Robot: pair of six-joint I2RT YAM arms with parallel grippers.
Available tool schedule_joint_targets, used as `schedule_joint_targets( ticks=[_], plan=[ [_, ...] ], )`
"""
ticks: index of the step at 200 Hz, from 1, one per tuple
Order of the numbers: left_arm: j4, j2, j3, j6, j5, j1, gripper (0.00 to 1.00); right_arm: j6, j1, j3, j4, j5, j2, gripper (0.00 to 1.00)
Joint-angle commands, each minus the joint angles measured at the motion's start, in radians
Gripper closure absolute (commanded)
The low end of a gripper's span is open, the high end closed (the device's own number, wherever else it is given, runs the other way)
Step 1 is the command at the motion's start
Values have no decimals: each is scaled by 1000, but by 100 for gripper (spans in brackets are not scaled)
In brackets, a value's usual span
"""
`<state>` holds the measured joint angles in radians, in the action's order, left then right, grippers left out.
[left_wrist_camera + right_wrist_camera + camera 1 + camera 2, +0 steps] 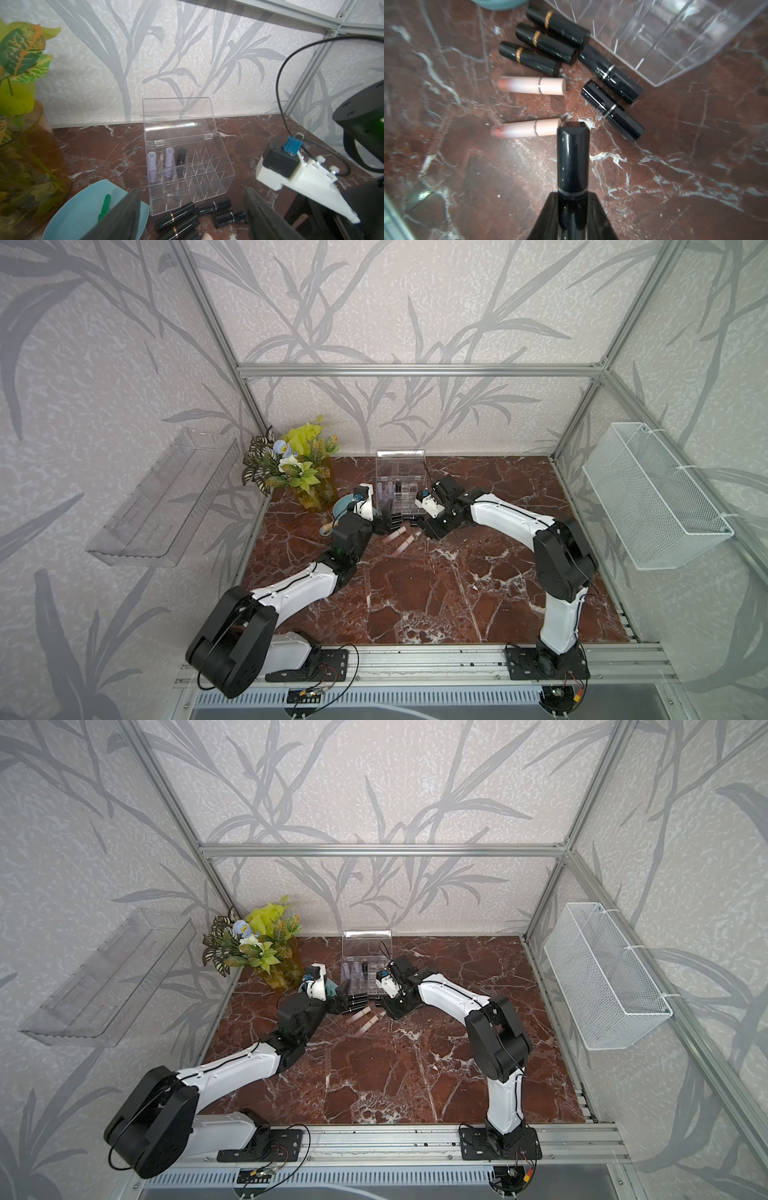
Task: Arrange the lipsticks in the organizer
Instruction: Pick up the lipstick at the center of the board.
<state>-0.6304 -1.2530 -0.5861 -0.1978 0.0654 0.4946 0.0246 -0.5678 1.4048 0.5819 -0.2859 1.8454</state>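
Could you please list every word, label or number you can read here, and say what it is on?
Nothing is legible.
Pink lipsticks: a dark printed line across each tube, blurred.
Silver-banded black lipstick: pale lettering, too small to read.
Black lipstick standing in the organizer: faint mark, unreadable.
Held black lipstick in the right gripper jaws: no print shows.
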Motion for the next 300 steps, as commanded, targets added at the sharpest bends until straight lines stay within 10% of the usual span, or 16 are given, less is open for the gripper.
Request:
schedule_joint_targets(
  ticks=[1, 48, 100, 300],
  plan=[
    [160, 62, -79, -93, -227, -47, 15, -48, 19, -56, -44, -126, -125, 90],
    [103, 93, -95, -350, -781, -181, 11, -111, 51, -202, -107, -335, -387, 87],
    [-163, 5, -106, -589, -1041, -183, 13, -154, 52, -265, -143, -524, -509, 86],
    [-88, -42, -159, -516, -1129, -36, 77, -235, 50, -302, -272, -713, -532, 85]
  ],
)
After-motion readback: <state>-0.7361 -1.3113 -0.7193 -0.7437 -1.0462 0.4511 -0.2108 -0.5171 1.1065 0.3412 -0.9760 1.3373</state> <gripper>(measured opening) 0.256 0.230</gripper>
